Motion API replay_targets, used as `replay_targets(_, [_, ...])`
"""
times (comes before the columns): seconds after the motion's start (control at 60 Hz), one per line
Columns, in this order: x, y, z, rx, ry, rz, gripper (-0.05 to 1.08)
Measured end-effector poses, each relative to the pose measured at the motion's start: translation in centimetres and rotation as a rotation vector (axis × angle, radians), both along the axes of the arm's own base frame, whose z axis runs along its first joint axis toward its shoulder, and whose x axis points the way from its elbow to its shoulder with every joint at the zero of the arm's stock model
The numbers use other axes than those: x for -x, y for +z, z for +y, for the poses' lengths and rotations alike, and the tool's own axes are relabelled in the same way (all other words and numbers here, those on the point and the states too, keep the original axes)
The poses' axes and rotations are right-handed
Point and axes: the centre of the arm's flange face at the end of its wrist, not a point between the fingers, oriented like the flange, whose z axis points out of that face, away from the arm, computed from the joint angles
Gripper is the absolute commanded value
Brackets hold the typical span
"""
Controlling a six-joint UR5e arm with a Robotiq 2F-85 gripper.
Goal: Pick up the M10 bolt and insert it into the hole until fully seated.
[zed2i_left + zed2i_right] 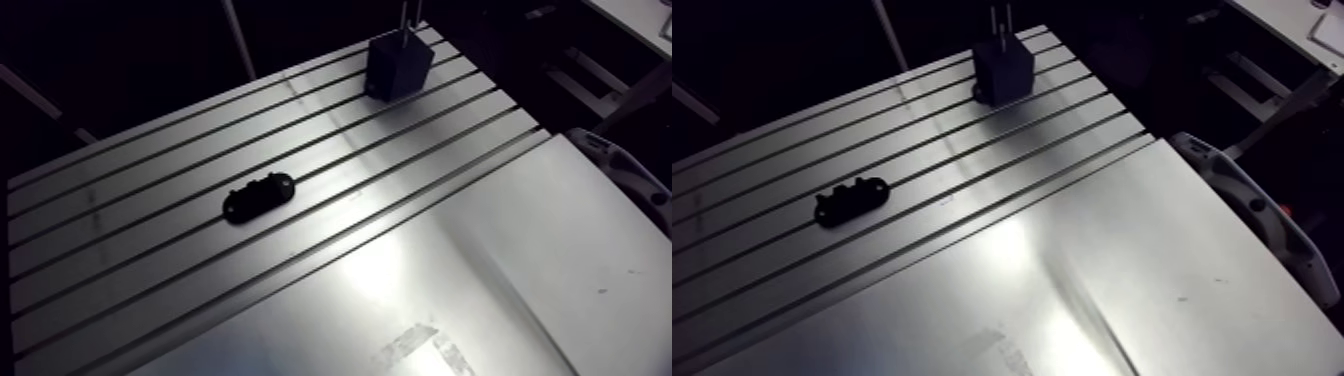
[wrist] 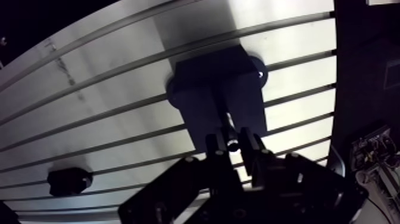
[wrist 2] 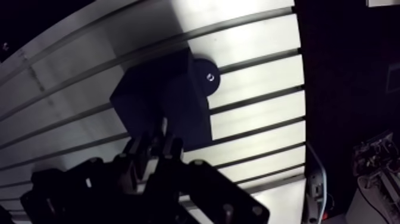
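A black block stands at the far end of the slotted table, on a round black foot. My gripper hangs right over the block. Its fingers stand close together with a small dark bolt pressed between them; only a glint of it shows. In the arm view two thin bright lines rise from the block's top. A flat black oval part lies mid-table, well away from the gripper, and shows again as the oval part in the wrist view.
A smooth metal plate covers the near right part of the table. A grey-white curved housing sits along the table's right edge. The table's right edge drops into dark just beyond the block.
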Motion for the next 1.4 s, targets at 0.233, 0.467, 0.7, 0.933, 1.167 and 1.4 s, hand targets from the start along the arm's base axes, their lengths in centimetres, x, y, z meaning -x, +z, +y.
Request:
replay_targets(0.233, [-0.2, -0.7, -0.1, 0.0, -0.001, 0.0, 1.08])
replay_targets(0.467, [-0.4, -1.1, -0.1, 0.001, -0.001, -0.001, 1.08])
replay_targets(0.7, [-0.5, -1.4, -0.2, 0.001, -0.001, -0.001, 0.0])
replay_targets(0.933, [-0.4, -1.2, -0.3, -0.004, 0.007, 0.037, 0.0])
replay_targets(1.167, [-0.4, 2.5, -0.6, 0.001, 0.027, 0.076, 0.0])
replay_targets(1.4, [-1.2, 6.8, -1.3, 0.009, 0.043, 0.087, 0.0])
